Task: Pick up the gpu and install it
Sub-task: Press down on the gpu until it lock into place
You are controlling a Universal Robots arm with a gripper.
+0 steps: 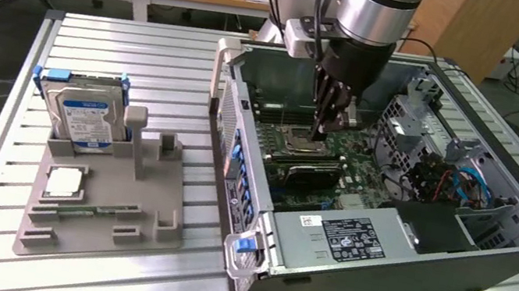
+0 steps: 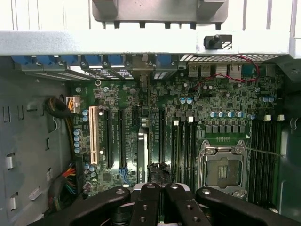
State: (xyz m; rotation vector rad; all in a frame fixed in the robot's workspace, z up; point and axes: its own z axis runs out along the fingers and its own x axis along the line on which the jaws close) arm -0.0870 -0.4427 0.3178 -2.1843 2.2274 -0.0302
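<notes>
A ribbed aluminium table (image 1: 149, 48) carried everything. Directly on it lay an open computer case (image 1: 407, 273), on its side, with its cavity right under the jaws. Well apart from the jaws, toward the exterior view's left, a grey parts holder (image 1: 98, 225) also sat on the slats, near the case wall but not touching it.
</notes>
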